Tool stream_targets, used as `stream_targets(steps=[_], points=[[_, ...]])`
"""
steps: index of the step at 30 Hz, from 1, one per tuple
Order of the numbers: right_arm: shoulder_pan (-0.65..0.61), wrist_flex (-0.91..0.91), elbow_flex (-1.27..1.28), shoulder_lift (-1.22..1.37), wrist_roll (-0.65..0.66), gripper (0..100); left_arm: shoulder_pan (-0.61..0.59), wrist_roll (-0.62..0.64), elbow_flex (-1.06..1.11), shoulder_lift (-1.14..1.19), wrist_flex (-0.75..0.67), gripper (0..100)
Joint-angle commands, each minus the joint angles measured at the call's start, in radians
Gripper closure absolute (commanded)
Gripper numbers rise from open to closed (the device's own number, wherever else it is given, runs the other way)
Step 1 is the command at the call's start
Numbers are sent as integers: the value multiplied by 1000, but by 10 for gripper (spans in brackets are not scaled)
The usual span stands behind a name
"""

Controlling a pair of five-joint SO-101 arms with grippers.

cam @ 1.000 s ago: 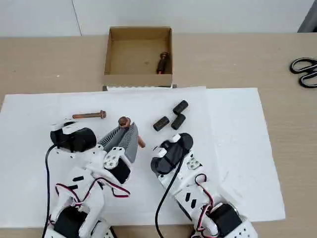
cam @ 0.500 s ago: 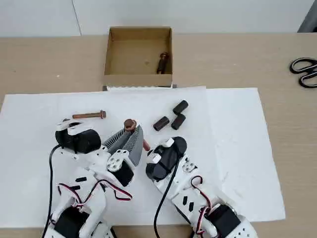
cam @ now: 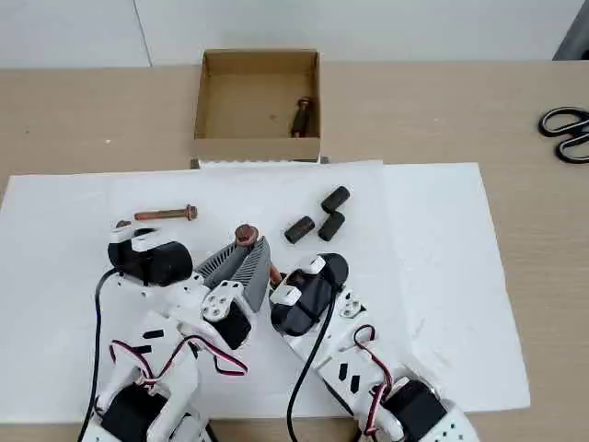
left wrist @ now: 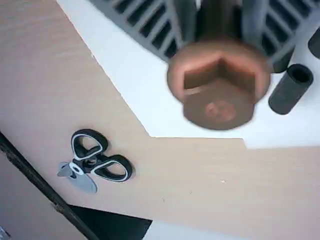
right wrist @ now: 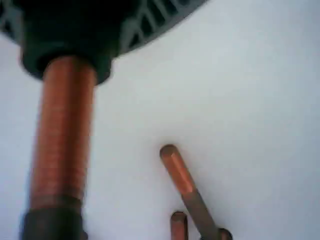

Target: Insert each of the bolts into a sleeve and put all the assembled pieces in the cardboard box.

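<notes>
The left gripper [cam: 244, 247] is clamped on a copper bolt [left wrist: 217, 85] just below its hex head, over the white paper [cam: 442, 276]. The bolt's shaft slants towards the right gripper [cam: 283, 284], which seems to be closed on a black sleeve [right wrist: 65, 40] at the shaft's tip, though the view there is poor. Three loose sleeves [cam: 299, 229] lie just beyond, a spare bolt [cam: 166, 214] lies to one side, and the cardboard box [cam: 200, 97] holds one assembled piece [cam: 302, 115].

Three sleeves [cam: 331, 225] clustered before cardboard box [cam: 258, 147] (low front wall), open paper [cam: 442, 249] rightward
</notes>
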Motion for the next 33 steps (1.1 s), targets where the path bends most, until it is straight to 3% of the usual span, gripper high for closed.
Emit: stream_targets(steps=[1,9,13,19,29,33], points=[[-8,-31,-29,-8,-3,996,12,5,15,-6,2,995],[-8,-31,-80,-8,-2,996,15,5,50,-6,5,995],[-7,-79,-87,-8,3,996,43,5,65,-6,84,995],[-7,-162,-84,-8,124,996,83,5,65,-8,193,995],[-7,-170,-80,-8,138,996,80,0,67,-8,201,994],[-7,-170,-64,-8,137,996,80,-2,65,-8,201,923]])
